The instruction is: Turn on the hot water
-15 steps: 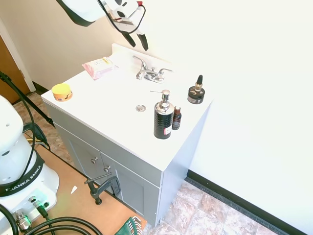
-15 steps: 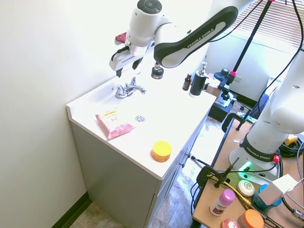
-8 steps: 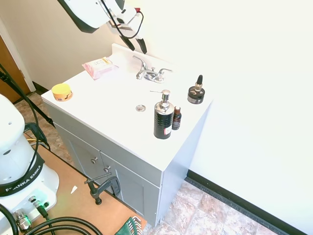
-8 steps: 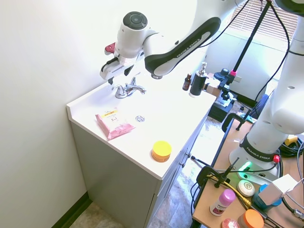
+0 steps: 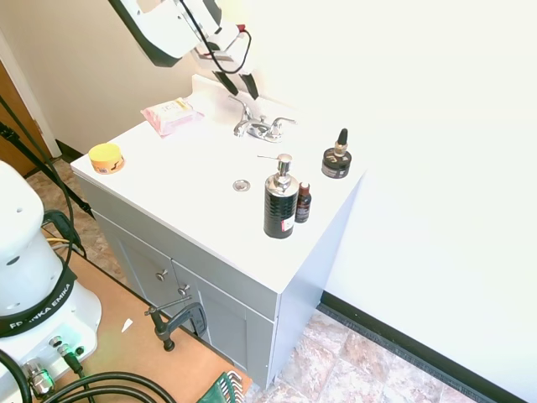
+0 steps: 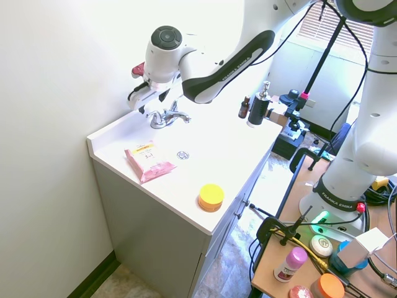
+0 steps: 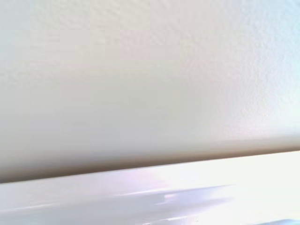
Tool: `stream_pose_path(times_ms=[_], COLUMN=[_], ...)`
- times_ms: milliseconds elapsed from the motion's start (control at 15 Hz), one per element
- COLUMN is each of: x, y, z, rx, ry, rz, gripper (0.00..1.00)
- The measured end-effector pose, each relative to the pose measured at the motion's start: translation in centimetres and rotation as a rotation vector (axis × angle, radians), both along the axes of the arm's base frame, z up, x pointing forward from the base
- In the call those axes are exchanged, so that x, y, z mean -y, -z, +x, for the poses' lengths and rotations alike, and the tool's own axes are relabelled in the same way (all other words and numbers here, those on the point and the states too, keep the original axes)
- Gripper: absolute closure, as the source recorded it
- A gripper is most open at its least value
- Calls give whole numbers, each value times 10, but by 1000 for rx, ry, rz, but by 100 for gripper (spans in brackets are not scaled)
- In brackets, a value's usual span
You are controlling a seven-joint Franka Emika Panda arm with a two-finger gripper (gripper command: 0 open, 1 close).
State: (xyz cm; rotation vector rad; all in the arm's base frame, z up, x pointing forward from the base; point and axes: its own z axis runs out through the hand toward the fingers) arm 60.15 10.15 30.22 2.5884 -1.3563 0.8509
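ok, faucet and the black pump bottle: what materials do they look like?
Faucet: polished chrome-look metal, with bright mirror glints on spout and levers; could be plated plastic. Pump bottle: glossy black body, glass or plastic, can't tell; shiny chrome-look pump head.

The wrist view was blurred, showing only wall (image 7: 140, 84) and the worktop's (image 7: 140, 197) back edge; the faucet lever (image 6: 151, 112) sat partly behind the end effector (image 6: 141, 107).

You've got a glossy white Franka arm (image 6: 217, 53), black joint bands, "FRANKA EMIKA" lettering on link and base. Red button at wrist, black cable looped there, black fingers (image 5: 249, 84).
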Motion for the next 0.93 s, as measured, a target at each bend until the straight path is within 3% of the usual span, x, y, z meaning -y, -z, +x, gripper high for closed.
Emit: stream_pose_path(times_ms=[133, 467, 933], x=[3, 17, 37], y=[2, 9, 4], z=[0, -4, -26], rx=[-13, -126, -261], ry=[11, -7, -18], rz=[-1, 2, -36], gripper=[0, 0, 0])
